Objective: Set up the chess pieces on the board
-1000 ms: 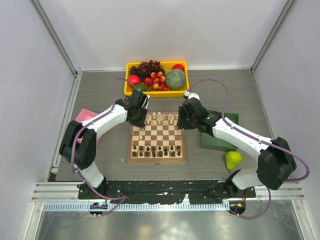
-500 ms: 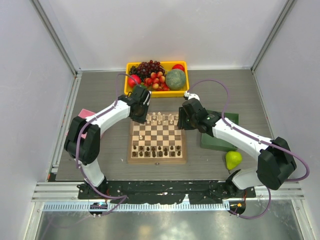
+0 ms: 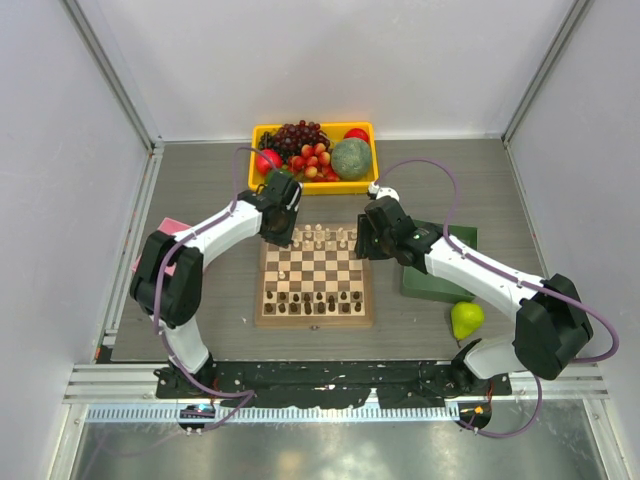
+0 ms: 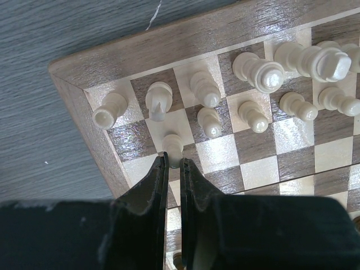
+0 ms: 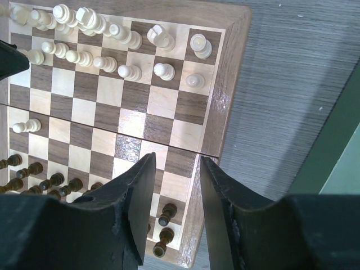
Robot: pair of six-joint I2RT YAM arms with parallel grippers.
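One white pawn (image 4: 172, 144) is the business of this moment. It sits at the tips of the left pincer (image 4: 173, 162), whose fingers are pressed almost together. I judge that they pinch the pawn by its upper part, though the contact itself is hard to see.

The board (image 3: 315, 320) lies in the middle of the worktop (image 3: 410, 328). The dark pieces (image 3: 315, 298) already fill the two near rows, and most white pieces (image 3: 320, 238) stand along the far side. The pinched pawn is over the far left corner, just in front of the knight (image 4: 157, 101), at the near edge of that light square. The dark square in front of the rook (image 4: 109, 109) is bare beside it.

The step in hand seems to be placing this pawn into the white pawn row. The next move calls for setting it down in the centre of its square. Then the fingers should spread only a little and lift straight up, because the knight and the next pawn (image 4: 210, 121) stand very near and could easily fall.

The right pincer (image 5: 175, 160) hangs over the right edge of the board. Its fingers are spread, with nothing between them. The nearest pieces are apart from it.
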